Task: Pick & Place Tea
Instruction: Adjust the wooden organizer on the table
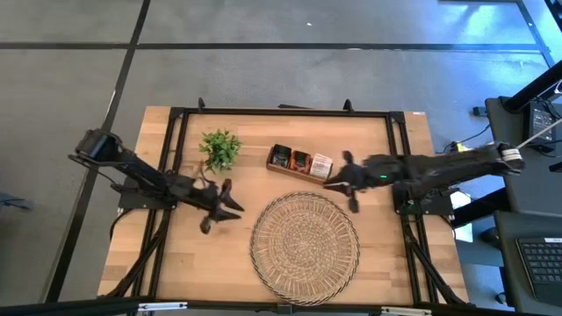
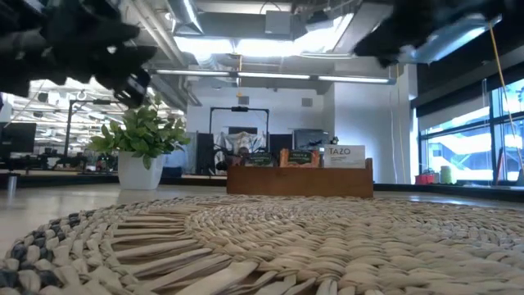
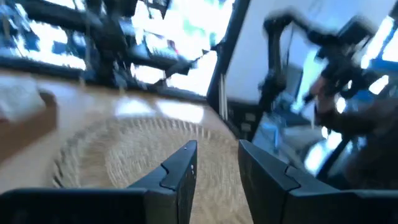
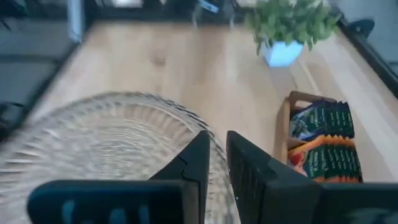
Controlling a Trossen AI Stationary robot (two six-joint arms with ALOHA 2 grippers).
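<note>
Tea [image 1: 299, 161] was all sitting in the wooden box [image 1: 300, 169] at the back of the table when I checked the feeds, sachets standing on edge in three batches: dark ones, orange ones, and white ones at the end closest to my right arm. The woven tray [image 1: 305, 243] in front of it had nothing on it that I could see, so I'd call this the very start of the job. My right gripper [image 1: 351, 191] was hovering just off the white end of the box, over the tray's back edge, fingers nearly together with only a thin slot between them and nothing pinched. In its wrist view the box lay just off to the side of the fingers [image 4: 198, 163], close by, with the green and orange packets [image 4: 324, 142] showing. My left gripper [image 1: 219, 211] was moving between the plant [image 1: 219, 147] and the tray, well away from the box, fingers a bit apart and empty, pointing toward the tray rather than the tea. So the right arm was clearly the nearer one, and I figured the pick was its job. The box's long axis ran across the table, left to right, with the sachets packed face to face across it, so my guess was I'd need to swing the right gripper sideways over the box, spread the fingers more, and come down from above on one packet's top edge.
</note>
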